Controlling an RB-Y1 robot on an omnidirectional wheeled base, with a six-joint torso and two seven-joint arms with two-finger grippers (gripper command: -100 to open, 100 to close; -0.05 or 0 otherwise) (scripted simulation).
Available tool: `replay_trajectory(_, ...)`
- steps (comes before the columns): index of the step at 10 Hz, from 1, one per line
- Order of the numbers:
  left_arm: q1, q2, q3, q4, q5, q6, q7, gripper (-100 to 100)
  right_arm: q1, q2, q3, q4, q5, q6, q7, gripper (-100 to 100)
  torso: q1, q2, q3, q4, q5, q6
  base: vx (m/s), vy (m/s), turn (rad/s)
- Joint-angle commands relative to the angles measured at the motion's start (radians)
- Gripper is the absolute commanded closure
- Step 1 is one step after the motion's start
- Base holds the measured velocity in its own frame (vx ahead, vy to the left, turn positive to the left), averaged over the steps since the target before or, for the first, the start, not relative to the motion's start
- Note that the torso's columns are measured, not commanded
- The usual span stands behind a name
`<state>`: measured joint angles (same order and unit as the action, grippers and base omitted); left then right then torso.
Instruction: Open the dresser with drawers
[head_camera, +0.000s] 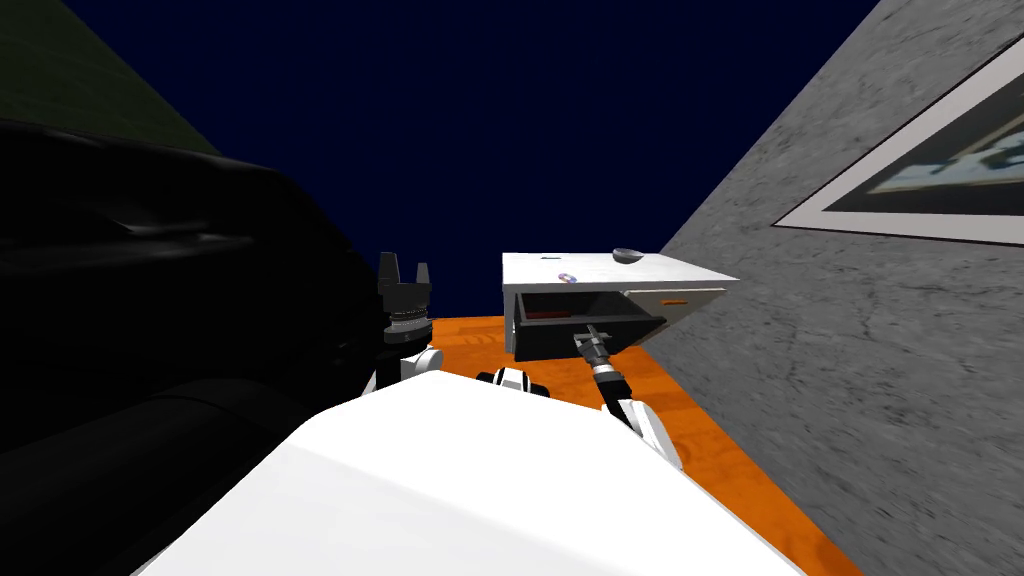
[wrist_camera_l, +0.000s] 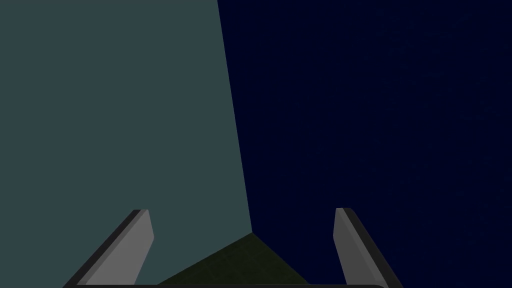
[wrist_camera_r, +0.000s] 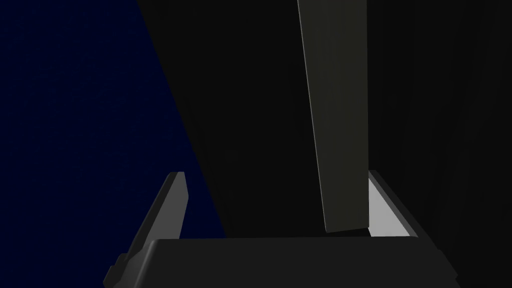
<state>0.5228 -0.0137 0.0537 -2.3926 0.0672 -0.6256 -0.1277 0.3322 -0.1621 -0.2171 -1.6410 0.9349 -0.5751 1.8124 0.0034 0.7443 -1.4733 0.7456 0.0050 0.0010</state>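
Left of the white box-shaped dresser (head_camera: 612, 268), well apart, L pincer (head_camera: 405, 266) stands upright, blades spread, holding nothing. Dresser sits on orange floor (head_camera: 470, 335); its upper-left drawer (head_camera: 545, 338) stands open, dark inside. At drawer front, R pincer (head_camera: 590, 332): blades apart, dark flat slab (wrist_camera_r: 340, 125) btwn them, just beside one blade. Small grey bowl (head_camera: 628, 255) on dresser top. Grey wall (head_camera: 850, 380) right of dresser.

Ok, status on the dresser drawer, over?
Left gripper open, raised, idle. Right gripper open at left drawer front, dark bar between its fingers. That drawer pulled out, right drawer shut. Bowl on dresser top.
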Motion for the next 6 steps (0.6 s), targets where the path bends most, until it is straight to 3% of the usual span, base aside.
replay_trajectory(1, 0.000, 0.000, 0.000, 0.000, 0.000, 0.000, 0.000, 0, 0.001, -0.002, 0.000, 0.001, 0.001, 0.006, -0.006, 0, 0.000, 0.000, 0.000, -0.002, -0.001, 0.000, 0.000, 0.000, 0.000)
replay_trajectory(6, 0.000, 0.000, 0.000, 0.000, 0.000, 0.000, 0.000, 0, 0.007, -0.002, 0.000, 0.009, 0.003, 0.009, -0.004, 0, -0.003, -0.005, -0.002, -0.006, -0.004, -0.001, 0.000, 0.000, 0.000)
